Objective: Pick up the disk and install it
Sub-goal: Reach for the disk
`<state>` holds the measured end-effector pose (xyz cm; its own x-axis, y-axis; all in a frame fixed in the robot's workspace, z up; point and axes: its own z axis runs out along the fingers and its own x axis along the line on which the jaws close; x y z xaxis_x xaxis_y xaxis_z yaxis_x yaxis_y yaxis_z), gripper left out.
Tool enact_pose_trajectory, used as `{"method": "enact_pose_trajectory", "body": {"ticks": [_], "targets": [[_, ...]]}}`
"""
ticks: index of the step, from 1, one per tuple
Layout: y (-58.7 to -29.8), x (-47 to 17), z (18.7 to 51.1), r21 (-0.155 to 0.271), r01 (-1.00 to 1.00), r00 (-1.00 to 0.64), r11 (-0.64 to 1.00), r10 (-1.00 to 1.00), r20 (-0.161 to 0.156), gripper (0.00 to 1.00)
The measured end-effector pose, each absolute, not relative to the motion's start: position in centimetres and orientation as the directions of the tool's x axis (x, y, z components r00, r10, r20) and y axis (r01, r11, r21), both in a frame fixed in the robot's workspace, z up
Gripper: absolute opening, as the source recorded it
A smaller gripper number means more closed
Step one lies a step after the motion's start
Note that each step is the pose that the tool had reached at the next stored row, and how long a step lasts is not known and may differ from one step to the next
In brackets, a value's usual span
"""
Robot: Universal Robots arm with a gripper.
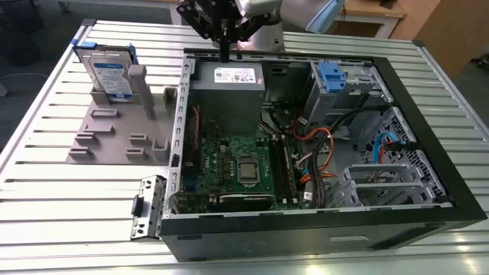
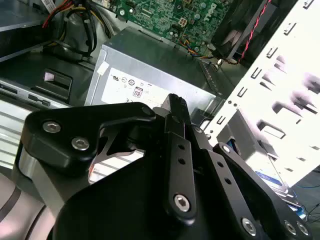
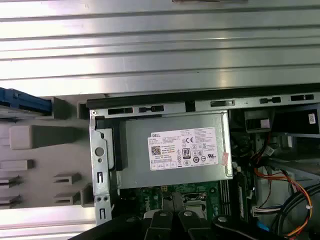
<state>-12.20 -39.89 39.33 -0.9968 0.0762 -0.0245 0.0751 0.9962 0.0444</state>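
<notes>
Gripper: fingers pressed together, nothing between them, poised over the grey power supply inside the open computer case. Disk stands upright in the grey holder on the table, at the exterior view's left of the case, well apart from the gripper. Not picked up; installation wholly outstanding.

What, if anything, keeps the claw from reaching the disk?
Likely nothing. The disk stands upright in the grey rack outside the computer case, top edge uncovered; the claw hangs over the power supply, with open space between.
</notes>
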Motion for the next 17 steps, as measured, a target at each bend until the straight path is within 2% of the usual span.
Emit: {"method": "enact_pose_trajectory", "body": {"ticks": [17], "targets": [[-39.89, -13.1, 39.33, 0.044, 0.075, -0.997, 0.996, 0.076, -0.024, 0.1]]}}
